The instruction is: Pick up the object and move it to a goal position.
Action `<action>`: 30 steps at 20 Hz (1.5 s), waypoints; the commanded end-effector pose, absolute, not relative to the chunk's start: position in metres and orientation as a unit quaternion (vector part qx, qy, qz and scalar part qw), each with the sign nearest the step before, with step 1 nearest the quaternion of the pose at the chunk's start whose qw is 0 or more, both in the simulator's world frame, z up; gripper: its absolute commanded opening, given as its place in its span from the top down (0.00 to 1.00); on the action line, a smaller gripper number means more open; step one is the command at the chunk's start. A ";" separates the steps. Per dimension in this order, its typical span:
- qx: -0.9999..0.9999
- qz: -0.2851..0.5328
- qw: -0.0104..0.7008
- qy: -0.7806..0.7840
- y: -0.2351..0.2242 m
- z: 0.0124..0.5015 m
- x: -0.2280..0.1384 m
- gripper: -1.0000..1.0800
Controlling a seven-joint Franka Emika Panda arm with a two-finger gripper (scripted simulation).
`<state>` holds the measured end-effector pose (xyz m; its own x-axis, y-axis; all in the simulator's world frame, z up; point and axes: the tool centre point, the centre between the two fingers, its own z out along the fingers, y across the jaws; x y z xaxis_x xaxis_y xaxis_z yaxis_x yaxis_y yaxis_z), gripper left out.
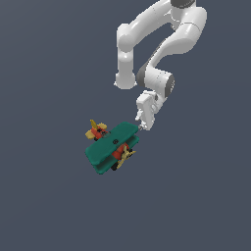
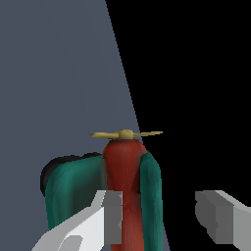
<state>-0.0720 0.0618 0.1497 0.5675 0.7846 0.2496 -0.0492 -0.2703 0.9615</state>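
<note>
Now | gripper point(image 2: 159, 215) open, boxy | toy biplane point(image 1: 112, 147): rounded teal wings, matt

Glossy white plastic gleams along the arm point(image 1: 162, 39), highlights sliding over smooth casing. The biplane point(image 1: 112, 148) looks matt, painted-toy smooth: teal wings, red body, yellow propeller point(image 2: 126, 134). Pale grey fingers point(image 2: 105, 215) show flat, dull faces.

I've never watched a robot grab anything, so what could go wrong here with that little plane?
The end effector is open, and neither finger touches the toy biplane yet; they are just off its wing tip. Closing off-center could push the plane aside or pinch just a teal wing, and the toy might then twist or slip when lifted.
</note>
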 end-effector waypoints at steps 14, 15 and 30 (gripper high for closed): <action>0.699 0.376 0.548 0.264 0.052 0.147 -0.071 0.38; 0.699 0.376 0.548 0.264 0.052 0.147 -0.070 0.38; 0.699 0.376 0.548 0.264 0.031 0.142 -0.043 0.38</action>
